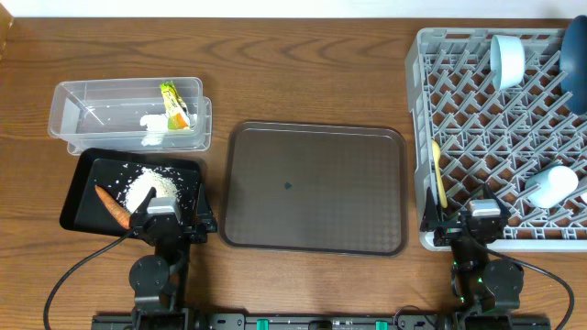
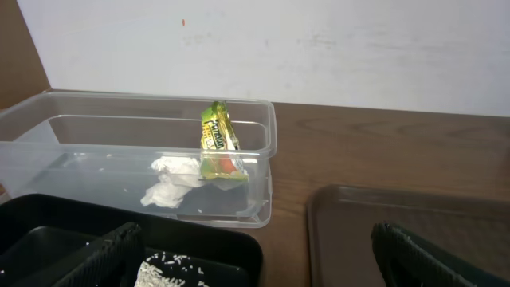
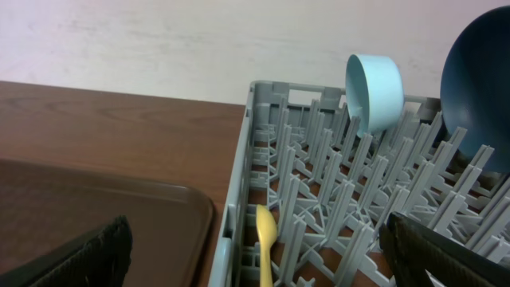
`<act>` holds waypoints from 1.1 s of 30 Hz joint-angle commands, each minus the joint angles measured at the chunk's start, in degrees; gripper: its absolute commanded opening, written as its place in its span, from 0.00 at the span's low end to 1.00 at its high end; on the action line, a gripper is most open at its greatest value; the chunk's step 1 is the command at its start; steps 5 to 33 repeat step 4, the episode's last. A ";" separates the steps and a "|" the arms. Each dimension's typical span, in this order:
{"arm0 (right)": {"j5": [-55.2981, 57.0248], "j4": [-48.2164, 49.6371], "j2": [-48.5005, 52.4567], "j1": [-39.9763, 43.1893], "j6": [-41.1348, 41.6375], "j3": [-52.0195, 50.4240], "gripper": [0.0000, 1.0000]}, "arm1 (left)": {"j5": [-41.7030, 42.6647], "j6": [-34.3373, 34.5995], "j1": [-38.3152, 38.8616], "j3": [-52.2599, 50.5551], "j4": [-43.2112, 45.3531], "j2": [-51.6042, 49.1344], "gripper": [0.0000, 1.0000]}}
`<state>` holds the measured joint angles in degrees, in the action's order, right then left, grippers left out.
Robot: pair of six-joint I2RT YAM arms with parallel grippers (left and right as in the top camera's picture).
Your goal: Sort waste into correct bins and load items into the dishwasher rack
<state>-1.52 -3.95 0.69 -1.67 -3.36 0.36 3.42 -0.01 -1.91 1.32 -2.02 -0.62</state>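
Observation:
The clear tub [image 1: 92, 110] at the left holds the crumpled tissue [image 1: 153, 130] and the yellow-green snack packet [image 1: 174, 105]; both also show in the left wrist view, tissue [image 2: 171, 182] and packet [image 2: 219, 143]. The black tray [image 1: 87, 188] holds the carrot piece [image 1: 114, 207] and rice [image 1: 151, 190]. The grey rack [image 1: 459, 101] holds a light-blue bowl [image 1: 507, 57], a white cup [image 1: 553, 186], the dark-blue plate [image 1: 576, 55] and the cream spoon [image 1: 439, 174]. My left gripper [image 2: 255, 247] is open over the black tray's front. My right gripper [image 3: 255, 239] is open at the rack's front left corner. One cup shows.
The brown serving tray [image 1: 315, 188] lies between the black tray and the rack. Both arm bases stand at the table's front edge. The rack reaches the right edge of the overhead view.

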 commanded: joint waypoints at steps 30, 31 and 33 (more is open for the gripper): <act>-0.33 -0.20 -0.42 0.20 0.72 -0.07 0.99 | -0.46 0.02 0.11 -1.09 -1.77 0.39 0.93; -0.33 -0.20 -0.42 0.20 0.72 -0.07 0.99 | -0.46 0.02 0.11 -1.09 -1.77 0.39 0.93; -0.33 -0.20 -0.42 0.20 0.72 -0.07 0.99 | -0.46 0.02 0.11 -1.09 -1.77 0.39 0.93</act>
